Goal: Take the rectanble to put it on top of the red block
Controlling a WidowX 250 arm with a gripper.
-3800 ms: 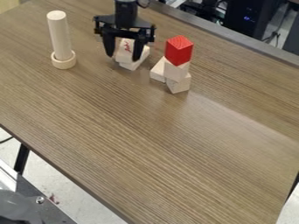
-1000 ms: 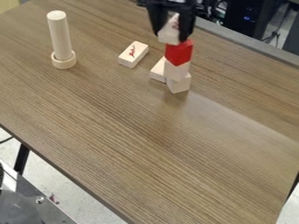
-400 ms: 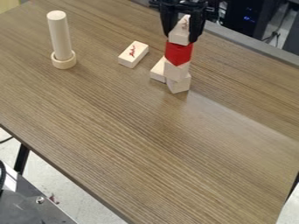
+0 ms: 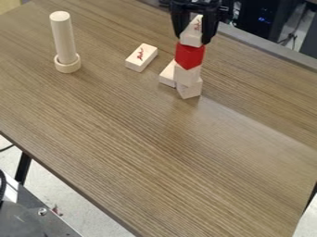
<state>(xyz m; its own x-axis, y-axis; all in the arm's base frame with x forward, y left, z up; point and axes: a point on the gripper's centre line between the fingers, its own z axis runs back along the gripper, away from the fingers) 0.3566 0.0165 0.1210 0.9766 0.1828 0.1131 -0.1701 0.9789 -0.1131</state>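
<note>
A wooden desk [image 4: 155, 162] fills most of the frame. At the upper left, a pale round post [image 4: 64, 37] stands upright in a ring-shaped base [image 4: 67, 65]. Right of it, near upper centre, a flat white block [image 4: 142, 58] with red script lies at an angle. Next comes a low pale block [image 4: 167, 75], just beside a small tower. The tower has a pale bottom block [image 4: 189, 89], a pale middle block [image 4: 187, 75] and, on top of these, the red block [image 4: 189, 55].

Above the red block, toward the upper right, is the white rectangular block [image 4: 192, 34], between the two fingers of the black claw [image 4: 193, 39]. The claw is parted only about as wide as the block and appears to grip it by its sides. The block's lower edge looks to be at the red block's top; whether it bears weight there is hard to tell.

The step in hand seems to be the placing. The next move calls for settling the block squarely, opening the claw gently, then lifting straight up so the tower is not nudged.
</note>
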